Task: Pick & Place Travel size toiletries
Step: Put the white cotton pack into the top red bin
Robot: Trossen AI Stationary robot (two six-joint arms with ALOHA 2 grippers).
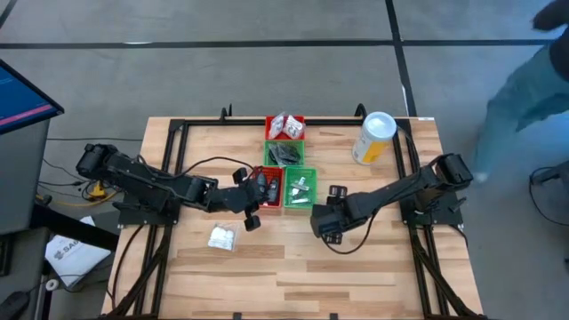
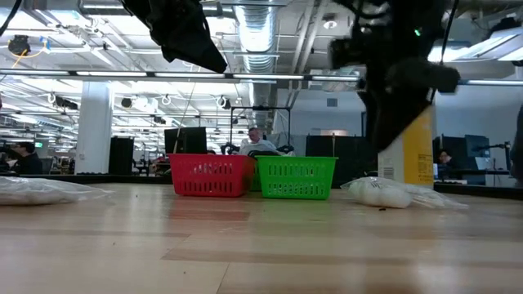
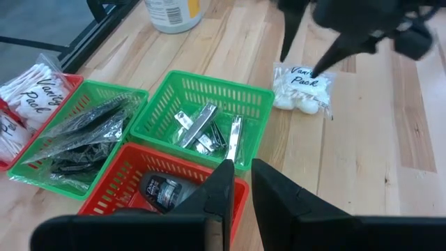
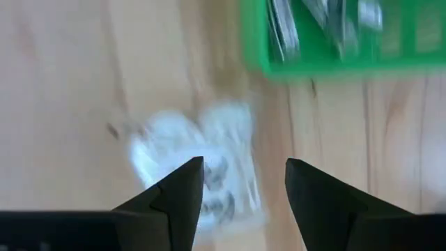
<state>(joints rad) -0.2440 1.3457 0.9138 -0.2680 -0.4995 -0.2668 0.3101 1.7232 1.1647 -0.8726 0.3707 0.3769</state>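
Note:
A white crinkly sachet (image 1: 337, 192) lies flat on the table, just right of the near green tray (image 1: 300, 189). It also shows in the left wrist view (image 3: 301, 87) and the low view (image 2: 384, 192). My right gripper (image 4: 244, 185) is open above it, one finger over it and the other off to its side. My left gripper (image 3: 240, 185) is shut and empty over the near red tray (image 3: 132, 185), which holds small dark bottles (image 3: 159, 192). The near green tray holds silvery tubes (image 3: 205, 125). A second sachet (image 1: 221, 236) lies on the table near the left.
Two more trays stand behind: a green one with dark packets (image 1: 286, 153) and a red one with white sachets (image 1: 284, 127). A tall yellow canister with a white lid (image 1: 373, 135) stands at the far right. A person stands beyond the table's right edge (image 1: 524, 89).

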